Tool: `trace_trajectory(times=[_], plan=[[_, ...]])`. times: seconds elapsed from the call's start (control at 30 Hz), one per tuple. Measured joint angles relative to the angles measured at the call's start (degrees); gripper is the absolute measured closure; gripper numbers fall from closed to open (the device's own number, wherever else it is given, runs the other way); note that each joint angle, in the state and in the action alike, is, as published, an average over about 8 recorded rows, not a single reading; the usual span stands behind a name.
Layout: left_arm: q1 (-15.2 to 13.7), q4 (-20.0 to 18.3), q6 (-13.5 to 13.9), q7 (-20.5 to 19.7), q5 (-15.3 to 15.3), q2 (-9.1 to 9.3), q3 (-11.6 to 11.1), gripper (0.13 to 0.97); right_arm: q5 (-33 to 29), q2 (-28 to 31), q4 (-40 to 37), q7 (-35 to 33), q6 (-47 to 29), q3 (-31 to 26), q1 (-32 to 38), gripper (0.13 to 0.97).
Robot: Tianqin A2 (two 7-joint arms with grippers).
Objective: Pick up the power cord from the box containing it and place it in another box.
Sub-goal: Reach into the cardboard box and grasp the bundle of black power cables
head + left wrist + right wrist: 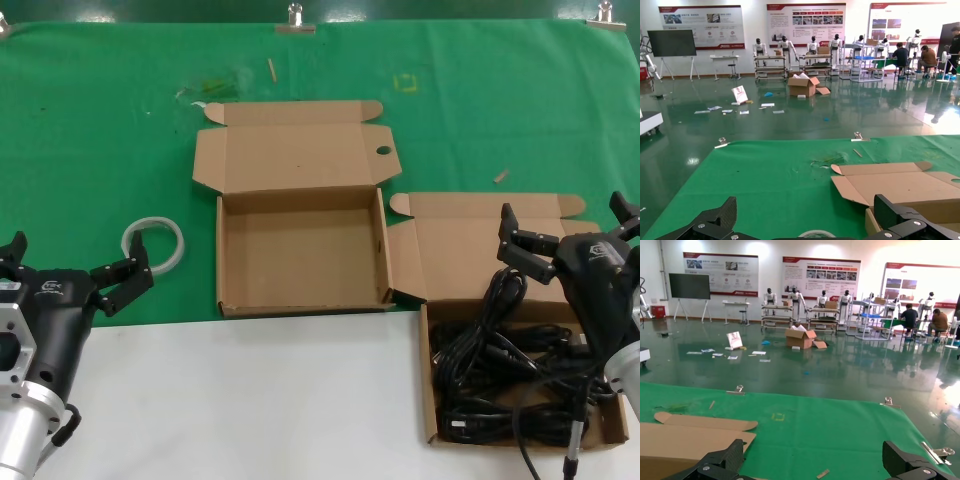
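Note:
The power cord [500, 350] lies as a tangle of black cable in the right-hand cardboard box [428, 385], whose lid [470, 255] is folded open at the back with a wing flap to the left. One loop rises close under a finger of my right gripper [565, 222], which hovers open over the back of that box; the right wrist view shows my right gripper [814, 455] empty. The other box [300, 250] stands open and empty at the centre, and its lid [295, 155] has a round hole near one corner. My left gripper [75, 262] is open and idle at the far left, as the left wrist view [807, 215] also shows.
A white tape ring [153, 243] lies on the green cloth between my left gripper and the centre box. Small wood scraps [501, 176] lie on the cloth. Metal clips [295, 15] hold the cloth's far edge. The white table front [250, 400] runs below the boxes.

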Motion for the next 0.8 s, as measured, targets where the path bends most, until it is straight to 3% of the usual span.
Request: trace_trajectory(times=[0.8], plan=[[0.0,0.0,0.0,0.0,0.0,0.00,0.0,0.132,0.0,0.0,0.0,0.0,0.0,0.0,0.0,0.129]])
